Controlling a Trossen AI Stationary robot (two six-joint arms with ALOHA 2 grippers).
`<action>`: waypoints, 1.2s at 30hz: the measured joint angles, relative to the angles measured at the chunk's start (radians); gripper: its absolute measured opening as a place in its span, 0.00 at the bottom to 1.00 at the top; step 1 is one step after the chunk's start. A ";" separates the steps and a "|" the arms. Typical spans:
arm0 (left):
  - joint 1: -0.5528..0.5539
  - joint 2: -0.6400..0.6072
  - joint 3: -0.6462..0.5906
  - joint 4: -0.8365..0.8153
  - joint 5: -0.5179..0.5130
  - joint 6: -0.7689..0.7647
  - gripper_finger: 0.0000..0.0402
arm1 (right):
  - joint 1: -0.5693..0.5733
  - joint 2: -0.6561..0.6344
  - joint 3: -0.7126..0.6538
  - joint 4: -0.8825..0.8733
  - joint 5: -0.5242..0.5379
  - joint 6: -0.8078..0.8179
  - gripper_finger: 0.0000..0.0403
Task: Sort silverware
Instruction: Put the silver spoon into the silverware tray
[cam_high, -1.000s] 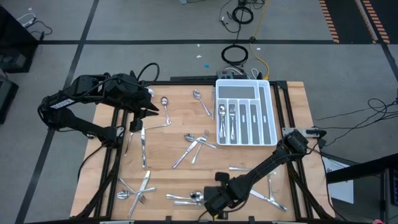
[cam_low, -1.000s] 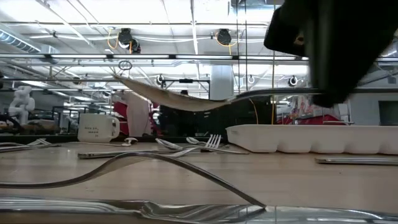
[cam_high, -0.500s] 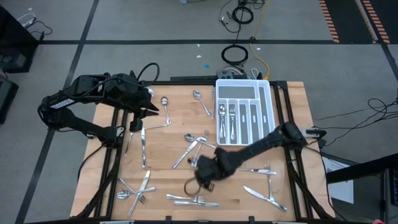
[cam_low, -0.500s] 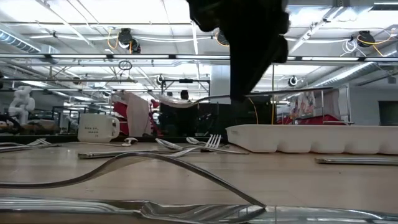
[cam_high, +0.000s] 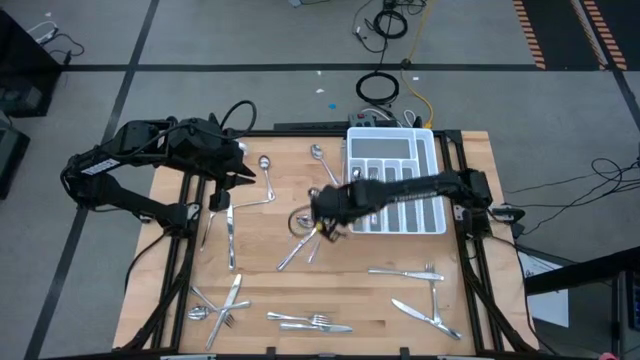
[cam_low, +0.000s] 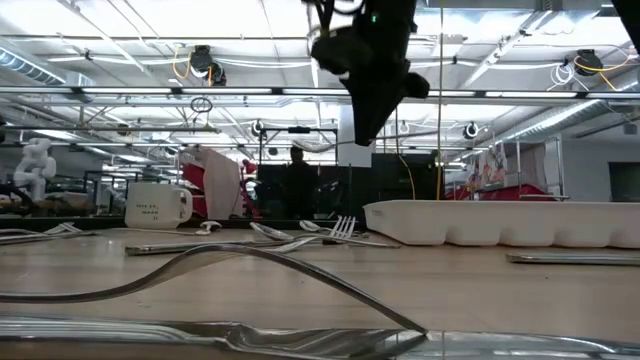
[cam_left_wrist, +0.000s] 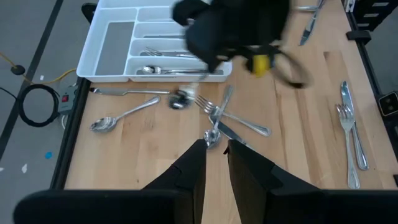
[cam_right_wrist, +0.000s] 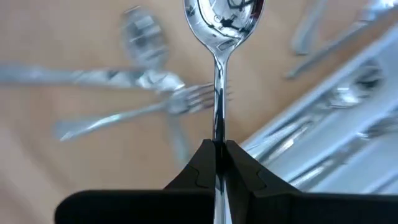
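We saw the right gripper clamped on a spoon by its thin handle, above the table near the cutlery tray — light, stiff, slippery metal, best pinched mid-handle. The left gripper, slightly parted, held nothing.

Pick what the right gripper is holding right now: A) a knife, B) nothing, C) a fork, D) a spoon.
D: the right wrist view shows the right gripper with its jaws shut on the handle of a spoon, whose rounded bowl points away from the camera above the wooden table.
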 joint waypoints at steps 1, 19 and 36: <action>0.000 0.000 0.000 0.000 0.000 0.000 0.19 | -0.019 -0.012 -0.020 0.016 0.002 0.018 0.00; 0.000 0.000 0.000 0.030 -0.001 0.008 0.19 | -0.134 -0.317 -0.583 0.515 0.026 0.475 0.00; 0.000 0.000 0.000 0.029 -0.016 0.028 0.19 | -0.176 -0.259 -0.629 0.512 0.056 0.622 0.00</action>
